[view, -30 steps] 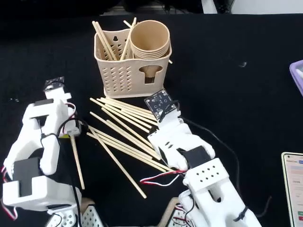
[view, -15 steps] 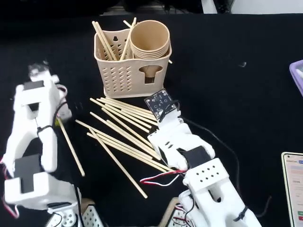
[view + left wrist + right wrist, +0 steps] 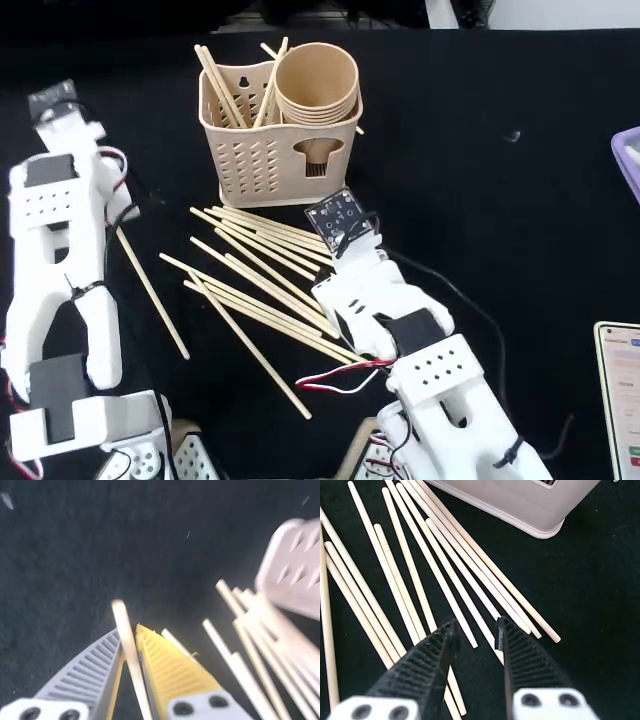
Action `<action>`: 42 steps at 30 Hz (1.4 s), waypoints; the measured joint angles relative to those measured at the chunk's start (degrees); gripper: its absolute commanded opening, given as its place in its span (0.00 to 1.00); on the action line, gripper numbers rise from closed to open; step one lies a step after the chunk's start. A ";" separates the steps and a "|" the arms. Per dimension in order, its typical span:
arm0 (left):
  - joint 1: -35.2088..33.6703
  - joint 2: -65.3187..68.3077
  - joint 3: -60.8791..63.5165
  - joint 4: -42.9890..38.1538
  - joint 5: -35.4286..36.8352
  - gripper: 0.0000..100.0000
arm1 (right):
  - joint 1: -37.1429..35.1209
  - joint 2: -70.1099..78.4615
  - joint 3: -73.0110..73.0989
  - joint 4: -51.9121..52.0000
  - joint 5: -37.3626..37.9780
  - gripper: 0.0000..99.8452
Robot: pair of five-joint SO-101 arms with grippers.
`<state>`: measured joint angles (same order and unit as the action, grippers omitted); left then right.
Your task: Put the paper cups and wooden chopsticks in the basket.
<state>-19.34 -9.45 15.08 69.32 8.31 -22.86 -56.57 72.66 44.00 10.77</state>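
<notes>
A beige slotted basket point(image 3: 262, 150) stands at the back with stacked paper cups point(image 3: 318, 82) and a few wooden chopsticks point(image 3: 222, 85) in it. Several loose chopsticks point(image 3: 262, 282) lie fanned on the black table in front of it. My left gripper point(image 3: 129, 627) is shut on one chopstick point(image 3: 132, 665), which in the high view slants down from the left arm point(image 3: 60, 210) as a single stick point(image 3: 152, 292). The basket's corner point(image 3: 295, 565) is off to one side. My right gripper point(image 3: 476, 625) hangs open just over the pile point(image 3: 435, 575), near the basket's base point(image 3: 530, 502).
A purple object point(image 3: 628, 155) sits at the table's right edge, with a screen device point(image 3: 620, 390) nearer the front. Red and white wires point(image 3: 335, 380) trail beside the right arm point(image 3: 400, 330). Bare black table stretches to the right of the basket.
The left arm has risen and swung toward the back left, carrying its chopstick away from the pile. The right arm has stayed still.
</notes>
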 measured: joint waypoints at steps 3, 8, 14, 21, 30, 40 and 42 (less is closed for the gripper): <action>0.97 0.00 5.01 -0.79 -4.13 0.18 | 0.00 0.00 0.00 0.00 0.00 0.12; 3.69 0.00 11.60 -0.79 -8.62 0.15 | 0.00 0.00 0.00 0.00 0.00 0.12; 3.69 0.00 20.22 -7.65 -9.05 0.15 | 0.00 0.00 0.00 0.00 0.00 0.12; 3.96 0.00 29.27 -18.37 -9.05 0.15 | 0.00 0.00 0.00 0.00 0.00 0.12; 3.87 -0.26 31.03 -20.75 -6.07 0.03 | 0.00 0.00 0.00 0.00 0.00 0.12; 4.04 -0.62 22.42 -14.33 -2.55 0.03 | 0.00 0.00 0.00 0.00 0.00 0.12; 3.96 -0.62 17.05 -10.29 -2.55 0.03 | 0.09 0.00 0.00 0.00 0.00 0.12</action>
<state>-15.38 -10.07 32.13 59.03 5.76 -22.77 -56.57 72.66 44.00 10.77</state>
